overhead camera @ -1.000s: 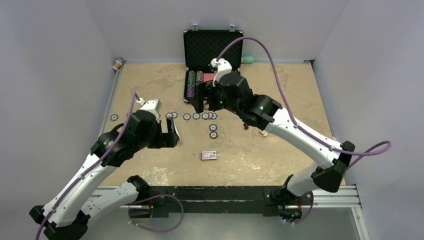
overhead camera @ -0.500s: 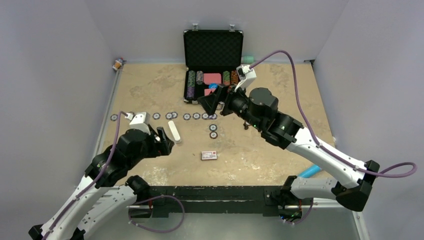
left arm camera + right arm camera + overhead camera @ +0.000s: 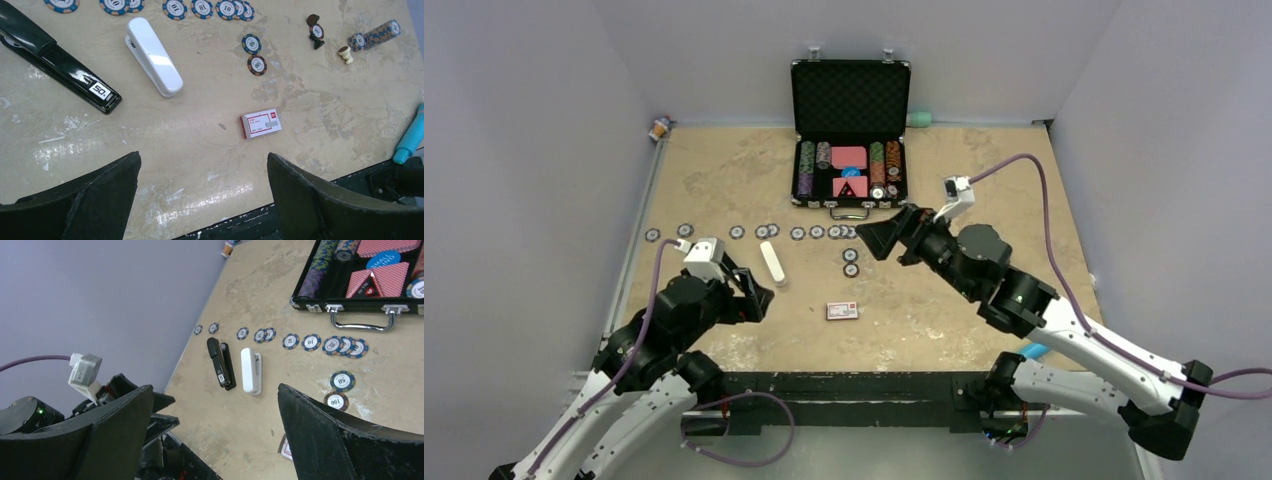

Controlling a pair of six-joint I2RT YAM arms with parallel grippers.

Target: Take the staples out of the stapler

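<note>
The black stapler lies closed on the table, left of a white stapler. It also shows in the right wrist view. In the top view my left arm hides most of it. No staples show clearly; a tiny grey speck lies near the label box, and I cannot tell what it is. My left gripper is open and empty, above the left part of the table, well short of the stapler. My right gripper is open and empty, above the table right of the chip row, facing left.
The white stapler lies beside the black one. A small red-white box sits front centre. A row of poker chips runs across the middle. An open chip case stands at the back. A blue marker lies front right.
My right arm has drawn back from the chip case toward the near right. My left arm has come down a little. Both grippers stayed open.
</note>
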